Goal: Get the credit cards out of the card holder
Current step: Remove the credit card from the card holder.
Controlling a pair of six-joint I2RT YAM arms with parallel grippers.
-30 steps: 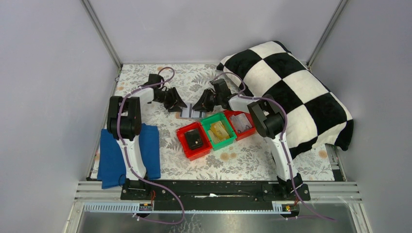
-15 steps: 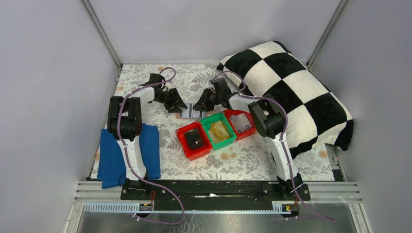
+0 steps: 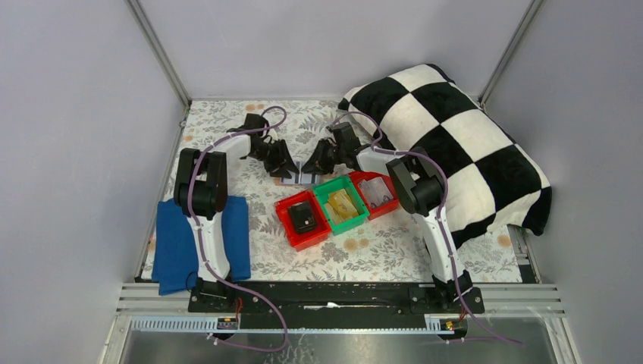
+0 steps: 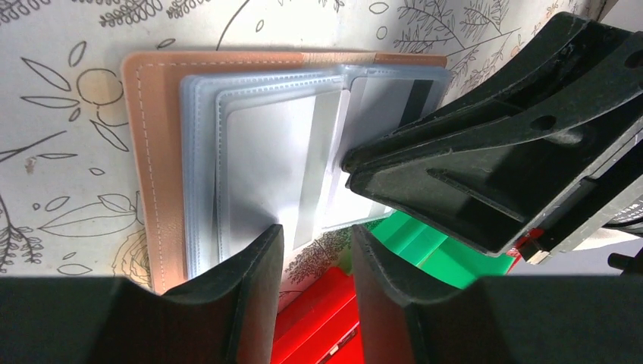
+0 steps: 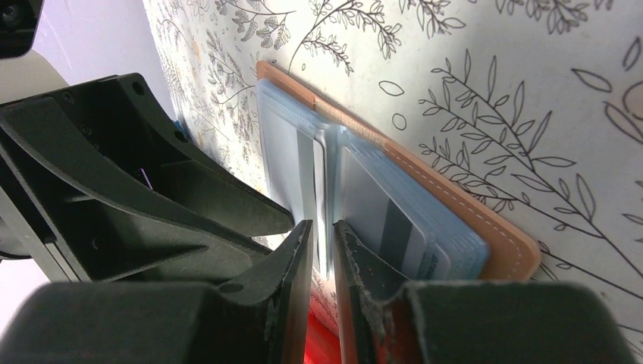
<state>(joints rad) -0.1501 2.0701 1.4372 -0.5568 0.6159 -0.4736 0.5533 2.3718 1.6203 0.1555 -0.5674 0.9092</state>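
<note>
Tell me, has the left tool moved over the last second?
Yes. The left tool has shifted right, toward the green bin, closing on the card holder.

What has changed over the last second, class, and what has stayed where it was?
The left arm swung right, carrying the left gripper closer to the open card holder, its fingers now at the edge of the credit cards. Nothing was visibly gripped or released. The right gripper, at the holder, the bins and the checkered cushion stayed put.
</note>
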